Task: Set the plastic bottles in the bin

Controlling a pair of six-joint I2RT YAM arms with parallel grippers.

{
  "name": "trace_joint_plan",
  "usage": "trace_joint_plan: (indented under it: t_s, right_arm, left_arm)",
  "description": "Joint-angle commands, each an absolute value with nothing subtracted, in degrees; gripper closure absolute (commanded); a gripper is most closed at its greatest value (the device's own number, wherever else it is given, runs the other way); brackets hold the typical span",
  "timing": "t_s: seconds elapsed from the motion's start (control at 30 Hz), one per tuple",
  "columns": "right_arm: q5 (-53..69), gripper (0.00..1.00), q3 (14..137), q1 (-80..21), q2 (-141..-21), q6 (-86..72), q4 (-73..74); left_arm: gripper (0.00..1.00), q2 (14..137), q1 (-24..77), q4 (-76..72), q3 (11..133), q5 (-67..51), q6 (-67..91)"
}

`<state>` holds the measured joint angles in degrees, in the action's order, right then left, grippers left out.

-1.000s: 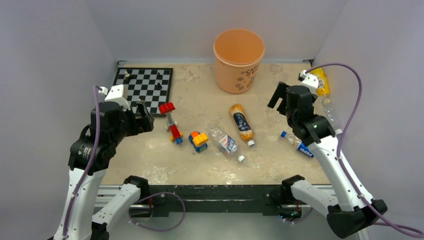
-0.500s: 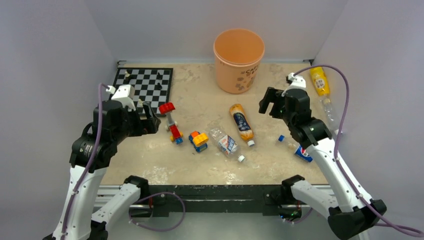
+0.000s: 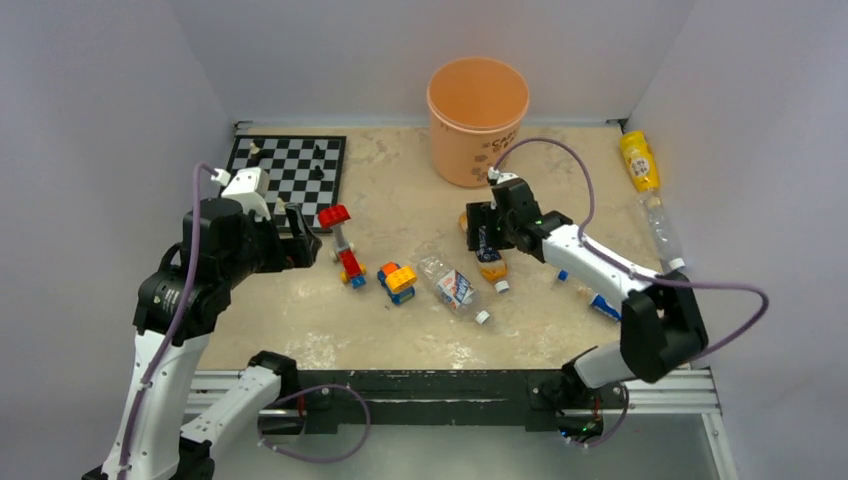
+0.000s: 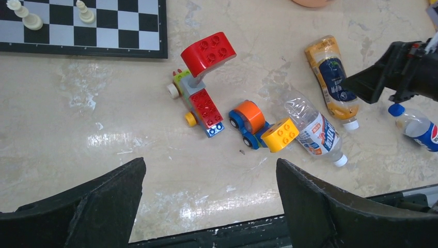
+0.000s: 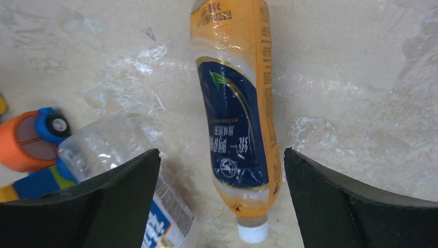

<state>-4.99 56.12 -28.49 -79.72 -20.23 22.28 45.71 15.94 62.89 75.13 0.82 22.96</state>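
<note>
1. The round peach-orange plastic bin stands upright at the top centre of the overhead view, at the far edge of the beige marbled tabletop. From this view nothing shows inside it.
2. An orange plastic bottle with a dark blue label lies on its side just below the bin, near the middle of the table. Its white cap points toward the bottom of the frame.
3. The right gripper hangs over this bottle with its jaws spread wide, one black finger on each side. Neither finger appears to touch the bottle.
4. A clear plastic bottle with a white, blue and red label lies just left of the orange one and at an angle to it.
5. A small bottle with a blue cap and blue label lies to the right, beneath the right arm.
6. At the right edge, a yellow bottle and a clear bottle lie in line along the wall.
7. Left of centre sit a red-topped brick toy and a blue, orange and yellow brick car, the car just left of the clear labelled bottle.
8. The left gripper hovers at the left, jaws spread and empty, near a black-and-white chessboard in the upper left that carries a few pieces.
</note>
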Motion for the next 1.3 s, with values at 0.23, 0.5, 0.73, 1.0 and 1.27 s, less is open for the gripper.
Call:
trace_joint_plan:
  t_s: [0.23, 0.5, 0.73, 1.0, 1.27]
  right_arm:
    - [-6.6, 0.27, 62.8, -28.3, -97.4, -14.4, 17.7]
    - [-7.8, 0.69, 62.5, -28.4, -88.2, -14.4, 21.6]
    - [-10.6, 0.68, 72.3, -28.4, -67.5, -14.3, 30.1]
    - [-20.9, 0.61, 95.2, -25.6, -75.1, -8.3, 14.5]
    - [-22.7, 0.58, 111.7, -22.3, -96.2, -7.5, -2.0]
  left_arm:
    - [0.00, 44.6, 16.3, 65.5, 77.0, 3.5, 21.3]
    - [0.00, 43.9, 16.3, 66.1, 76.6, 5.4, 20.8]
    - [0.00, 45.2, 16.3, 66.2, 77.4, 3.9, 21.0]
    - [0.00, 44.3, 16.3, 66.2, 76.8, 3.0, 21.1]
    - [0.00, 43.3, 16.3, 71.4, 77.8, 3.4, 19.4]
